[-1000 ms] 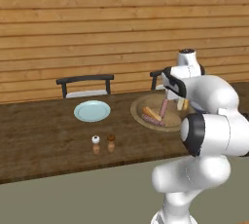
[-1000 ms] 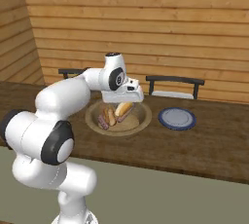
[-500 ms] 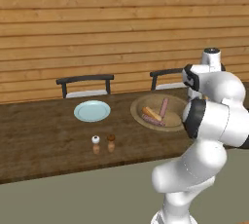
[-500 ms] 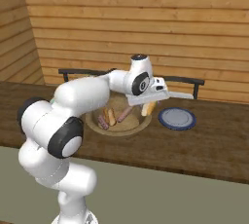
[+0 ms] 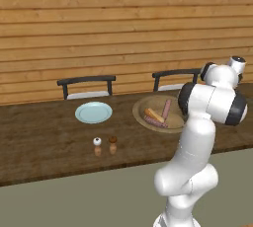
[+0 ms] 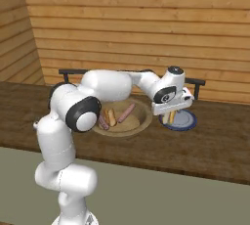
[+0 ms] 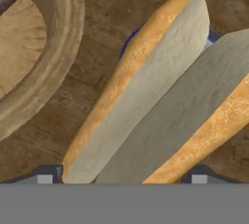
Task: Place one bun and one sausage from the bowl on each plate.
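My gripper [image 6: 171, 116] is shut on a split bun [image 6: 170, 118] and holds it just above a dark-rimmed plate [image 6: 185, 122] to the right of the bowl [image 6: 139, 123]. In the hand view the bun [image 7: 146, 96] fills the space between my fingertips [image 7: 46, 177], with the bowl's rim [image 7: 58, 57] at the left. The tan bowl [image 5: 141, 112] holds a pink sausage [image 5: 166, 108], another bun [image 5: 154, 115] and a second sausage [image 5: 155, 122]. A pale blue plate [image 5: 94, 112] lies bare to the bowl's left.
Two small shakers [image 5: 97, 142] [image 5: 113, 140] stand near the table's front edge. Two dark chairs [image 5: 86, 85] [image 5: 175, 78] sit behind the table against the wooden wall. My arm [image 5: 212, 97] reaches across the bowl's right side.
The arm has swung from over the bowl to the right, carrying the bun out to above the right-hand plate.
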